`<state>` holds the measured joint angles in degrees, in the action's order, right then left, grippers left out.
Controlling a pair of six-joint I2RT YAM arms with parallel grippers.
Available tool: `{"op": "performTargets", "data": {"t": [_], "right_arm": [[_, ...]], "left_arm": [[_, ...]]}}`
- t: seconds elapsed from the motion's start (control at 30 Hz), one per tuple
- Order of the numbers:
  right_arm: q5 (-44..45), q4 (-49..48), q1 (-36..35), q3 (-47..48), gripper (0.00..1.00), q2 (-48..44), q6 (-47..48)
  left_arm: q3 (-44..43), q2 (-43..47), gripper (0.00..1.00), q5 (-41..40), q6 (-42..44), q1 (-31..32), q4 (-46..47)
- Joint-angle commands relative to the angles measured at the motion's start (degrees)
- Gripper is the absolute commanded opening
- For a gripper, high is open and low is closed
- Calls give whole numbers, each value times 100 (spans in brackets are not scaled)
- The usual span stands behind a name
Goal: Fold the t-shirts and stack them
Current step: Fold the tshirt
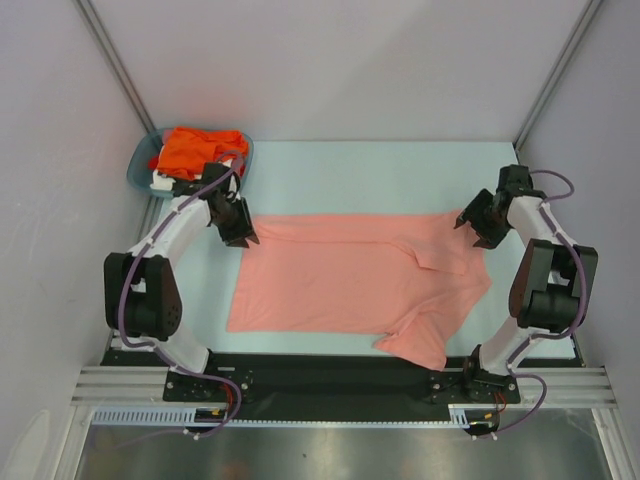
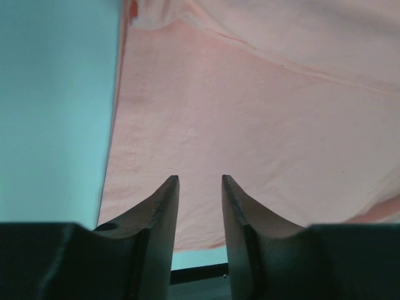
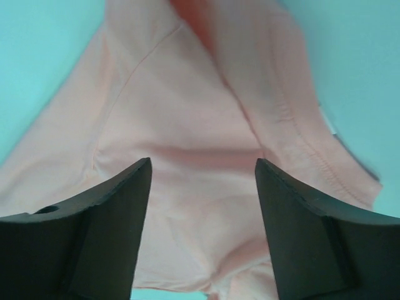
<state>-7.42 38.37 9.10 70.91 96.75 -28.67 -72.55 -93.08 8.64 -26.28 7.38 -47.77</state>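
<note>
Salmon-pink t-shirt (image 1: 350,285) spread flat mid-tabletop (image 1: 350,175), one sleeve trailing toward 5 o'clock. Left end effector (image 2: 200,181) over its 10 o'clock corner, fingers slightly parted, gripping nothing. Right end effector (image 3: 203,165) over its 2 o'clock corner, spread wide, empty. Orange t-shirt (image 1: 195,150) heaped in teal basket (image 1: 140,172) at tabletop's 10 o'clock corner, white t-shirt (image 1: 162,182) partly showing beneath.

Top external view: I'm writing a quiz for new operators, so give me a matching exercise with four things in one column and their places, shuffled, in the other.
Things:
1. salmon-pink t-shirt
2. orange t-shirt
3. left pincer
4. right pincer

Places:
A. in the teal basket, far left
B. spread out in the centre of the view
C. at the salmon-pink t-shirt's far right corner
D. at the salmon-pink t-shirt's far left corner

Pairs: 1-B, 2-A, 3-D, 4-C
</note>
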Motion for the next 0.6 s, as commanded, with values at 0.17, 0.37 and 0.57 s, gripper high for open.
{"op": "performTargets", "data": {"t": [0.17, 0.37, 0.57], "right_arm": [[153, -673, 495, -122, 52, 353, -929], [584, -1163, 592, 54, 32, 1056, -1053], [514, -1208, 619, 949, 30, 2013, -860]], "left_arm": [[101, -421, 33, 849, 528, 106, 417], [145, -746, 32, 753, 379, 159, 540], [57, -949, 28, 753, 115, 150, 497]]}}
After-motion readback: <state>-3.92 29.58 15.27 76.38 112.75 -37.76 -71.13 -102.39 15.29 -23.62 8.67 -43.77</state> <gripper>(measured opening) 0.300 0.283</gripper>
